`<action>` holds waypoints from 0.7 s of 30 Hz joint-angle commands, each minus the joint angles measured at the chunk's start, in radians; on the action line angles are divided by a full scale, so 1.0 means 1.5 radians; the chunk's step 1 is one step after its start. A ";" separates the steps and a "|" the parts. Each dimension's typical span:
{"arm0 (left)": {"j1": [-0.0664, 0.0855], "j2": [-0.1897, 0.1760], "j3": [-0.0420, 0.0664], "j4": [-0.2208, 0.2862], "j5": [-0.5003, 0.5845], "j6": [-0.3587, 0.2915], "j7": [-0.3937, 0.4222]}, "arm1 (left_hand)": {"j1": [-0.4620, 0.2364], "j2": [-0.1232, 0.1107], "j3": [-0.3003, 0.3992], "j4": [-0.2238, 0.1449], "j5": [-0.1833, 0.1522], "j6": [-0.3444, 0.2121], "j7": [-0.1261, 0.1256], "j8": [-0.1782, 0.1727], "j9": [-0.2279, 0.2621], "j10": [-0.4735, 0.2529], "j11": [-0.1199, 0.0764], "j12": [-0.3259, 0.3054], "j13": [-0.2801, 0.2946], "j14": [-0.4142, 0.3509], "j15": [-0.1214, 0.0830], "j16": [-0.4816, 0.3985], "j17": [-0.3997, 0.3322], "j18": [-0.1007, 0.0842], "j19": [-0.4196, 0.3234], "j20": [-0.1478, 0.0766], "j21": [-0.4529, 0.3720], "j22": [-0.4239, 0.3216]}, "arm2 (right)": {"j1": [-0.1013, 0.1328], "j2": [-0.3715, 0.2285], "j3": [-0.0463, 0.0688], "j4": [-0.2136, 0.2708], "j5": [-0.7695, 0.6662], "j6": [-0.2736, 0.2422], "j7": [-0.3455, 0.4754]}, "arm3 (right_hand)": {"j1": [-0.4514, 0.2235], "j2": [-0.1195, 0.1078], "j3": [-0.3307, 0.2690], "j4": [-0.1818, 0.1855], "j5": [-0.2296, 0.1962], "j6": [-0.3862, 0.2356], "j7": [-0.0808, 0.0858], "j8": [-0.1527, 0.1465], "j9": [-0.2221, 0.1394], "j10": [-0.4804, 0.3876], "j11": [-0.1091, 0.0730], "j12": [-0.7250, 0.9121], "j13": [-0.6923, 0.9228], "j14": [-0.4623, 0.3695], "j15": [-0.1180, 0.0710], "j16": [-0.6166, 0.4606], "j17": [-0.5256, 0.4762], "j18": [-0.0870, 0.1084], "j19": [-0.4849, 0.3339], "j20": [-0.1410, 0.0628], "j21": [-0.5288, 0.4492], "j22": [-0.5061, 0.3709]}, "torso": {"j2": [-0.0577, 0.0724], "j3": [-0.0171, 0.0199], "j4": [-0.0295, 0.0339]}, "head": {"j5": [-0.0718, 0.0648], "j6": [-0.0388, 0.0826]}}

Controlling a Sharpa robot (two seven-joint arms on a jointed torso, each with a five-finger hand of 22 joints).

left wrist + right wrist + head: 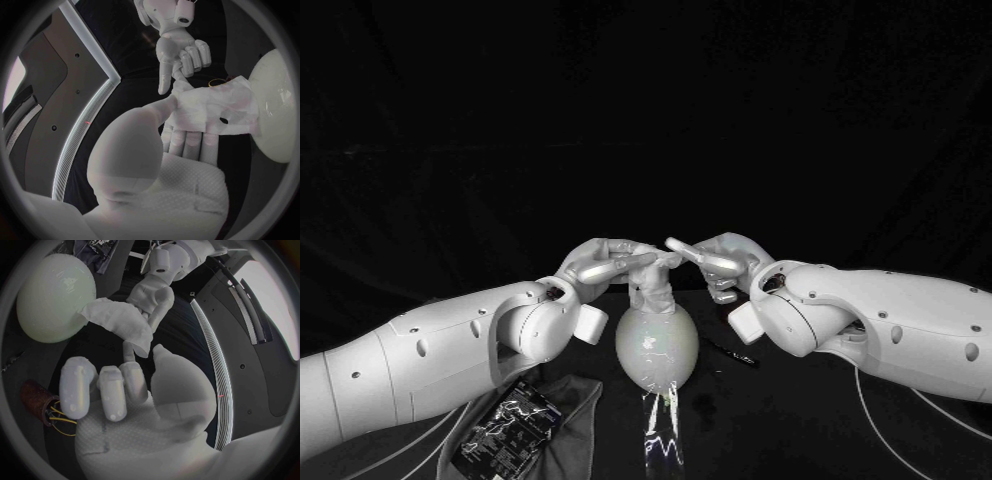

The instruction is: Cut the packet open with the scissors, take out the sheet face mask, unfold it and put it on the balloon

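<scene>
Draping the mask (pixel 651 290) over the far end of the balloon (pixel 653 345), mid-tabletop (pixel 776 440), the left hand (pixel 606 265) grasps the crumpled sheet. The right hand (pixel 718 262) touches its edge with one finger, grasp unclear. Bunched so, the mask may slip off, or a tug may roll the balloon.

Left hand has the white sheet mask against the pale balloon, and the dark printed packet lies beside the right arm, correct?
No: the dark printed packet lies beside the left arm, as the head view shows. The left hand does hold the white sheet mask against the pale balloon.
</scene>
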 commanded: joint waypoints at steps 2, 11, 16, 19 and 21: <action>0.001 0.001 0.001 0.003 -0.012 0.011 0.010 | 0.004 0.004 0.004 -0.006 0.002 -0.002 0.002 0.004 0.006 0.004 -0.002 -0.001 0.000 -0.006 0.000 0.003 0.001 0.008 -0.002 -0.002 0.003 0.001 | 0.000 0.003 0.000 -0.002 0.026 -0.016 0.045 | 0.046 0.001 -0.002 -0.010 -0.002 0.005 -0.001 -0.004 -0.002 0.017 -0.004 0.003 0.111 0.071 -0.003 0.003 0.176 -0.002 0.004 -0.002 0.001 0.132 | 0.000 -0.0002 0.0004 | 0.000 0.001; 0.001 0.001 0.001 0.003 -0.016 0.011 0.008 | 0.004 0.004 0.003 -0.008 0.002 -0.002 0.002 0.004 0.006 0.004 -0.002 -0.001 0.000 -0.007 0.000 0.005 0.002 0.008 -0.002 -0.002 0.004 0.001 | 0.000 0.007 0.000 -0.004 0.035 -0.020 0.060 | 0.110 -0.002 0.001 -0.036 -0.010 0.009 -0.002 -0.008 -0.007 0.017 -0.004 0.004 0.111 0.071 -0.004 0.003 0.176 -0.002 0.004 -0.001 0.001 0.132 | 0.000 0.0000 0.0002 | 0.001 0.000; 0.001 0.001 0.001 0.002 -0.018 0.010 0.007 | 0.004 0.004 0.003 -0.009 0.002 -0.002 0.002 0.005 0.007 0.004 -0.002 0.000 0.000 -0.007 0.000 0.006 0.003 0.008 -0.001 -0.002 0.005 0.002 | 0.000 0.009 0.000 -0.003 0.039 -0.016 0.063 | 0.116 -0.003 0.002 -0.039 -0.010 0.010 -0.002 -0.008 -0.007 0.017 -0.004 0.005 0.112 0.071 -0.004 0.003 0.176 -0.002 0.004 -0.002 0.002 0.132 | 0.000 -0.0001 0.0002 | 0.001 -0.001; 0.001 0.001 0.001 0.002 -0.018 0.009 0.006 | 0.004 0.004 0.003 -0.009 0.002 -0.002 0.002 0.005 0.007 0.004 -0.002 0.000 0.000 -0.007 0.000 0.007 0.003 0.008 -0.001 -0.003 0.005 0.002 | 0.000 0.009 0.000 -0.002 0.041 -0.011 0.064 | 0.119 -0.002 0.003 -0.039 -0.010 0.012 -0.002 -0.007 -0.007 0.018 -0.004 0.006 0.113 0.071 -0.004 0.003 0.176 -0.002 0.004 -0.002 0.003 0.132 | 0.000 -0.0001 -0.0002 | 0.002 -0.001; 0.001 0.002 0.001 0.002 -0.018 0.008 0.006 | 0.004 0.004 0.003 -0.009 0.002 -0.002 0.002 0.005 0.007 0.004 -0.002 0.000 0.000 -0.007 0.000 0.007 0.003 0.008 -0.001 -0.003 0.005 0.002 | 0.000 0.009 0.000 -0.001 0.042 -0.007 0.065 | 0.119 -0.001 0.002 -0.038 -0.010 0.015 -0.003 -0.007 -0.007 0.018 -0.004 0.006 0.113 0.071 -0.004 0.003 0.176 -0.002 0.004 -0.002 0.003 0.132 | 0.000 -0.0001 -0.0003 | 0.002 -0.001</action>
